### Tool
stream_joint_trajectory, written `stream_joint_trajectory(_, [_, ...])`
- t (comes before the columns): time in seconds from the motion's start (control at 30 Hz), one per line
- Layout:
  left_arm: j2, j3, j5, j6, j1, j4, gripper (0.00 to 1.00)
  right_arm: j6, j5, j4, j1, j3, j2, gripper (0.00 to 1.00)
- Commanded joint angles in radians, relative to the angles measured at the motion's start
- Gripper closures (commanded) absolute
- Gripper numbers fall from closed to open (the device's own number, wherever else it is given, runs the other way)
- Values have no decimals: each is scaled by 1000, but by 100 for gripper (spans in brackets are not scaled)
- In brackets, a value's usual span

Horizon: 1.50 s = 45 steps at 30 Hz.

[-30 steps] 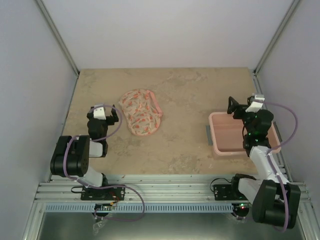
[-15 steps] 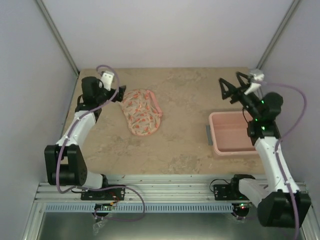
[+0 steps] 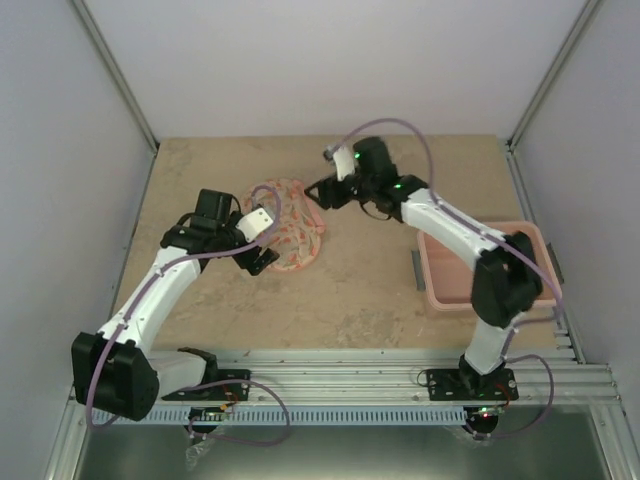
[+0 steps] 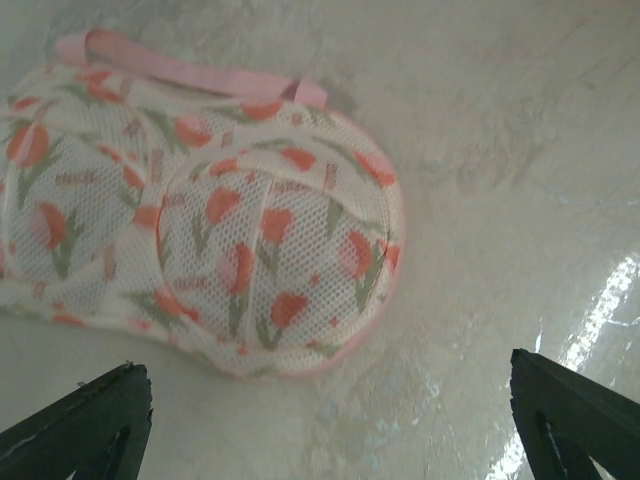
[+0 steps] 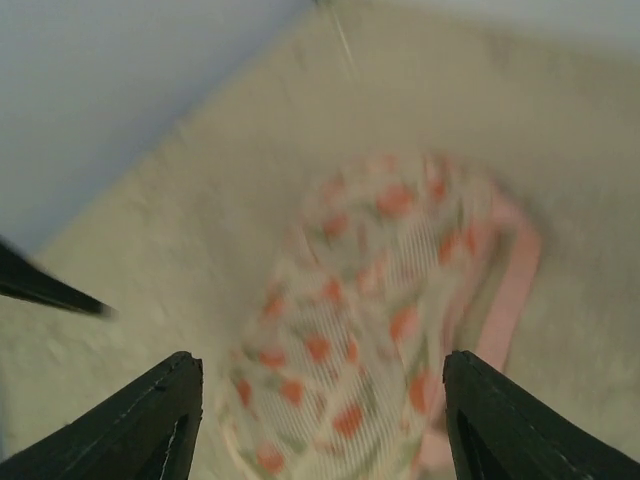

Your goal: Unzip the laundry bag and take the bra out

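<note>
The right arm [image 3: 450, 225] lies across the pink tub [image 3: 440, 300] at the right of the top view and hides much of its far rim and inside. The laundry bag [image 3: 295, 235], up and left of centre on the table [image 3: 370, 300], is covered at its lower left edge by the left gripper [image 4: 325, 420] and at its upper right end by the right gripper [image 5: 325, 425]. The right wrist view is blurred, so whether those fingers touch the mesh cannot be told. The bag lies flat and closed. The bra shows in no view, and the zip pull cannot be made out

Counted: one table, two arms, one tub, one bag, one pink strap [image 4: 190, 75] along the bag's upper edge

The left jaws stand wide apart over bare table just below the bag in the left wrist view, holding nothing. The right jaws also stand apart, with the bag showing between them and nothing clamped. A small grey strip [image 3: 414, 266] sits just left of the tub, too small to identify
</note>
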Motion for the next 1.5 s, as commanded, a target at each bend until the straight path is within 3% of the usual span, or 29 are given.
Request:
stream_joint_trajectory(0.0, [-70,-21,-120,-68,3,-45,1,75,86,-177,35,16,147,34])
stream_joint_trajectory(0.23, [-110,-68,-179,-124,3,-24,1,110,97,-185,75,28,336,31])
stream_joint_trajectory(0.5, [-124,-79,-162,-140,3,-17,1,111,149,-199,99,11,419,27])
stream_joint_trajectory(0.57, [-126,-84,-153,-139,3,-17,1,111,146,-199,102,7,429,34])
stream_joint_trajectory(0.7, [-127,-102,-91,-124,4,-33,1,130,116,-158,103,-24,404,79])
stream_joint_trajectory(0.8, [-135,-125,-53,-120,3,-34,1,155,58,-97,103,-56,346,98])
stream_joint_trajectory(1.03, [-139,-135,-56,-147,4,-9,1,133,-43,-80,102,-58,275,99])
stream_joint_trajectory(1.23, [-138,-115,-161,-336,57,87,1,54,-144,-122,114,-141,179,100])
stream_joint_trajectory(1.33, [-90,-70,-57,-484,195,110,1,-8,-145,-197,146,-191,144,99])
stream_joint_trajectory(1.47, [20,-54,32,-627,227,125,1,-45,-93,-282,217,-255,117,100])
